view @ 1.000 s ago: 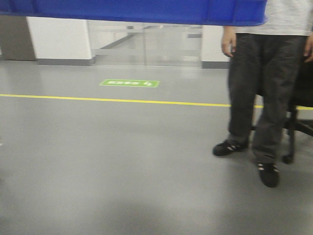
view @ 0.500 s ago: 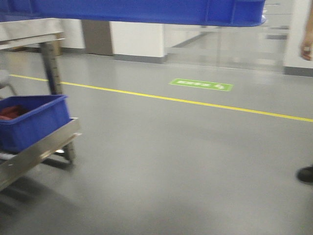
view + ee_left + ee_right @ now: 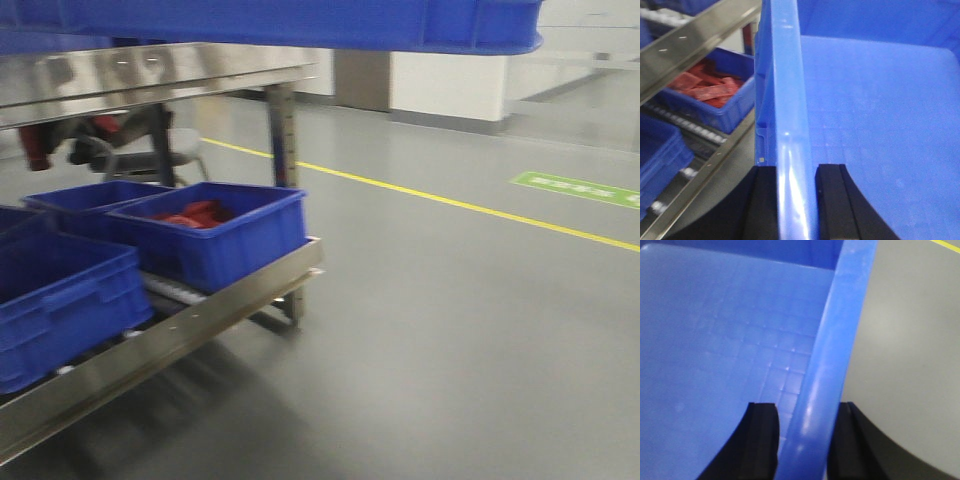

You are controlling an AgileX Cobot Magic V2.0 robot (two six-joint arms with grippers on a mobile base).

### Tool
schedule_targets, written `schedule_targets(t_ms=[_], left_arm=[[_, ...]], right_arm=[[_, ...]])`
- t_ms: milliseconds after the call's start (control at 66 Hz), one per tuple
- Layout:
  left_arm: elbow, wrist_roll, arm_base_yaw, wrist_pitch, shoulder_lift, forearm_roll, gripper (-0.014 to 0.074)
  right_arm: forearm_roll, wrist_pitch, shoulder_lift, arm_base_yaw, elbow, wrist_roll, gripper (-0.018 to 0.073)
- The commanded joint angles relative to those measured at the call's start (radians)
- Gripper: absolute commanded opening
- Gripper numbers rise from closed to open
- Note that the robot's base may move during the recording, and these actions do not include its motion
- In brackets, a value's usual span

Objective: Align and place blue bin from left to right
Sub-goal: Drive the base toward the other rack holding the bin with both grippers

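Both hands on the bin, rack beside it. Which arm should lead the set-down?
Left, probably. The left hand grips the blue bin wall that faces the steel rack; the right hand holds the opposite wall with only bare floor beside it.

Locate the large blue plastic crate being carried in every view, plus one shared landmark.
Front view: large blue plastic crate spans the top edge.
Left wrist: its rim runs vertically through centre, clamped by the left gripper.
Right wrist: its rim slants top right to bottom centre, clamped by the right gripper.
Landmark: smaller blue bin of red parts on steel rack, left in front and left-wrist views; absent from right wrist.
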Motion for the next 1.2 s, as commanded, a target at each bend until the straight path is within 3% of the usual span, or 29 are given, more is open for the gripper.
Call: schedule_targets(t_ms=[0,1182], left_arm=[[-0.024,0.002,-0.009,-0.354,-0.032,-0.073,-0.0111],[-0.024,0.002,-0.009,-0.354,-0.032,-0.073,-0.0111]], right_arm=[[0.000,-0.092,-0.005,-0.002,-0.013,0.019,-0.0070],[0.000,-0.092,-0.005,-0.002,-0.013,0.019,-0.0070]])
